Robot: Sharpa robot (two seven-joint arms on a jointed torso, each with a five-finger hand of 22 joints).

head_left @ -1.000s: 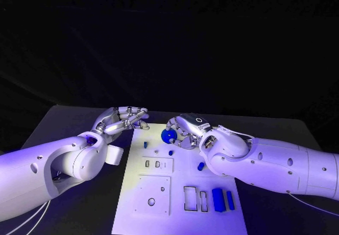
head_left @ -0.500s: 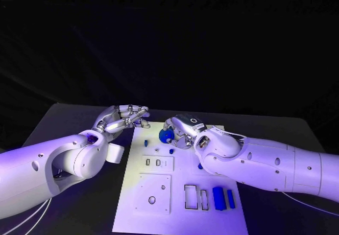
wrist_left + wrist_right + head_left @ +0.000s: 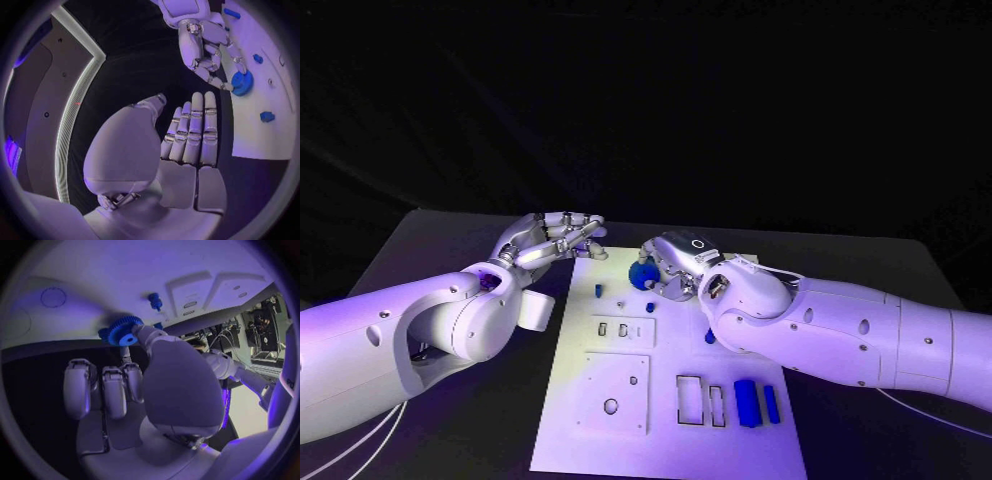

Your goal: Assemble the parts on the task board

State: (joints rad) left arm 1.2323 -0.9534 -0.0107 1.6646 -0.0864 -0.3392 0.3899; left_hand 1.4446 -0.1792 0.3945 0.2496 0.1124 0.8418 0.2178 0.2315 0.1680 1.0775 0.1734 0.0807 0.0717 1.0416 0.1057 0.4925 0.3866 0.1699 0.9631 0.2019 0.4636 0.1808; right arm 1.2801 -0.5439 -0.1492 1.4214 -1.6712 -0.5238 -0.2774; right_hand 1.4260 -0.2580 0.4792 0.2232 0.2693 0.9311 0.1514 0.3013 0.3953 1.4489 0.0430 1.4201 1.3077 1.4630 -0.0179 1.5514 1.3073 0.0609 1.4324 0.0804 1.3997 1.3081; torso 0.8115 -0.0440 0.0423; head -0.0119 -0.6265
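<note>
At the bottom centre of the head view, the white rectangular task board lies on the dark worktop. Near its lower right stand two upright blue rectangular blocks, beside empty rectangular slots. Higher up, mid-frame, a small blue peg lies on the board just below the right forearm, and two more small blue pegs stand near the board's upper left.

Towards the board's far end, just below centre of the frame, the right robot hand pinches a round blue toothed gear. The gear sits on the hand's left side in the picture, low over the board; whether it touches the board I cannot tell. The right wrist view shows the gear between the thumb tip and a finger, with the other fingers curled in clear of it.

In the upper left of the central area, the left robot hand hovers by the board's far left corner, fingers together and nearly straight, holding nothing. It stands near the gear but apart from it.
</note>
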